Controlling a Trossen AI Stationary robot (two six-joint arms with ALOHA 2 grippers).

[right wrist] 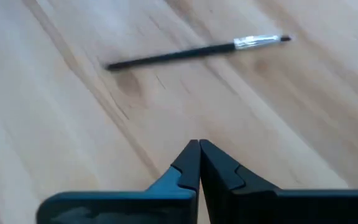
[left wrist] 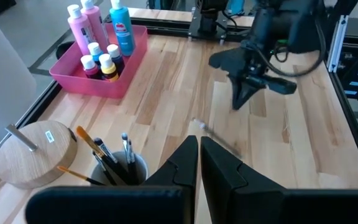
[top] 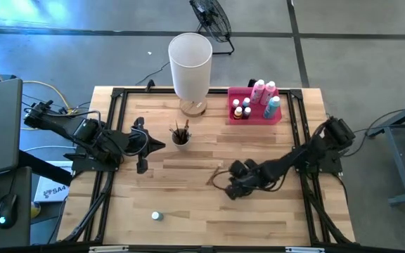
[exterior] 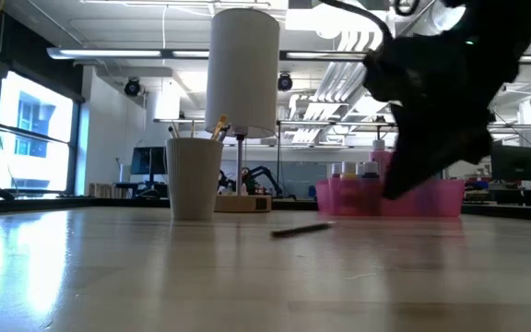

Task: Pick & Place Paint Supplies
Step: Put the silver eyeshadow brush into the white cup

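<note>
A thin dark-handled paintbrush (right wrist: pixel 197 51) lies flat on the wooden table, clear of both grippers; it also shows in the low view as the brush (exterior: pixel 302 230). My right gripper (right wrist: pixel 199 149) hovers shut just short of it, tilted down, near the table's middle (top: pixel 225 181). My left gripper (left wrist: pixel 199 146) is shut and held up at the left (top: pixel 162 145), beside a white cup (top: pixel 181 135) that holds several brushes. A pink tray (top: pixel 254 112) at the far right holds pink and teal bottles and tiny capped ones. One tiny bottle (top: pixel 157 216) stands alone near the front edge.
A tall white cylinder (top: pixel 190 63) stands on a round wooden base (left wrist: pixel 36 152) at the far middle, behind the cup. A black frame (top: pixel 111 140) borders the tabletop. Bare wood lies between the loose brush and the front edge.
</note>
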